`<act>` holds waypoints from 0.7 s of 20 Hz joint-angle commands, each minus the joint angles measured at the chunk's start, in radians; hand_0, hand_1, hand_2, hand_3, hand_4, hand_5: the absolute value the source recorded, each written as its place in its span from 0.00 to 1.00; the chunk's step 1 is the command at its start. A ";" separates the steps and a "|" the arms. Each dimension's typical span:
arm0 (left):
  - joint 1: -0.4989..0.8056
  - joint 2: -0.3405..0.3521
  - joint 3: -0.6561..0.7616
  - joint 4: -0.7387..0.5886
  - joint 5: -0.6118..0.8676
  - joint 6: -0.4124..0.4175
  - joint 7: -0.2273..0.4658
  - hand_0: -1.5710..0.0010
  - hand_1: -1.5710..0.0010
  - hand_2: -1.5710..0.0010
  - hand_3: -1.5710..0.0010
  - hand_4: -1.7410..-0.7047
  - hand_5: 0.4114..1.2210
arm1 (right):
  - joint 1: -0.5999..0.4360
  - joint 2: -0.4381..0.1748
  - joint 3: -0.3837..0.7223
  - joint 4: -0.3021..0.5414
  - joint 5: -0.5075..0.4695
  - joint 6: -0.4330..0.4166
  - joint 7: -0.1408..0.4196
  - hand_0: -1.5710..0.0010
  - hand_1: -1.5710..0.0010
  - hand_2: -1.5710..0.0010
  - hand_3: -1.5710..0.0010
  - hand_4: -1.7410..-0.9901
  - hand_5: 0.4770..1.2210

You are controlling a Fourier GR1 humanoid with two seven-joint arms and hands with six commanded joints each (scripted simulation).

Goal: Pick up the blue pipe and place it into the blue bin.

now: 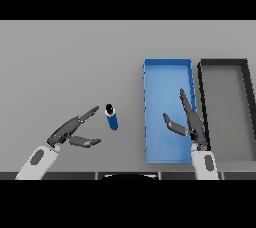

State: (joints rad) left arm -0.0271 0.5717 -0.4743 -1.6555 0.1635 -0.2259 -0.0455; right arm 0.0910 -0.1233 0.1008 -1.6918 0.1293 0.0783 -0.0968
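Note:
A short blue pipe (112, 117) with a dark open end stands on the grey table, a little left of the blue bin (167, 72). My left hand (71, 131) is just left of the pipe, open, its fingers reaching toward the pipe without touching it. My right hand (190, 122) hovers over the right side of the blue bin, open with straight fingers and the thumb spread to the left. Nothing lies in the part of the blue bin that shows.
A dark grey bin (225, 64) sits right beside the blue bin on its right. The grey table (70, 62) stretches to the left and back.

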 commanded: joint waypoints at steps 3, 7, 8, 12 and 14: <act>-0.034 -0.046 -0.028 0.034 -0.015 -0.013 -0.007 1.00 1.00 1.00 1.00 0.60 0.04 | 0.002 0.008 0.002 -0.010 -0.001 -0.005 0.009 1.00 1.00 1.00 1.00 0.63 0.19; -0.086 -0.127 -0.056 0.111 -0.048 0.001 0.016 1.00 1.00 1.00 1.00 0.61 0.04 | 0.008 0.004 -0.008 -0.013 -0.005 -0.009 0.014 1.00 1.00 1.00 1.00 0.62 0.18; -0.102 -0.145 -0.059 0.130 -0.043 -0.010 0.012 1.00 1.00 1.00 1.00 0.60 0.05 | 0.017 0.004 -0.007 -0.020 -0.003 -0.010 0.012 1.00 1.00 1.00 1.00 0.62 0.18; -0.165 -0.219 -0.072 0.228 -0.075 0.001 0.009 1.00 1.00 1.00 1.00 0.62 0.04 | 0.030 -0.004 -0.011 -0.013 -0.007 -0.001 0.001 1.00 1.00 1.00 1.00 0.63 0.16; -0.185 -0.252 -0.083 0.257 -0.100 0.014 -0.028 1.00 1.00 1.00 1.00 0.64 0.04 | 0.032 -0.003 -0.008 -0.026 -0.010 0.002 -0.004 1.00 1.00 1.00 1.00 0.63 0.16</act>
State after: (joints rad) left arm -0.2121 0.3191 -0.5580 -1.3991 0.0632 -0.2120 -0.0742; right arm 0.1233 -0.1261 0.0926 -1.7182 0.1196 0.0804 -0.1027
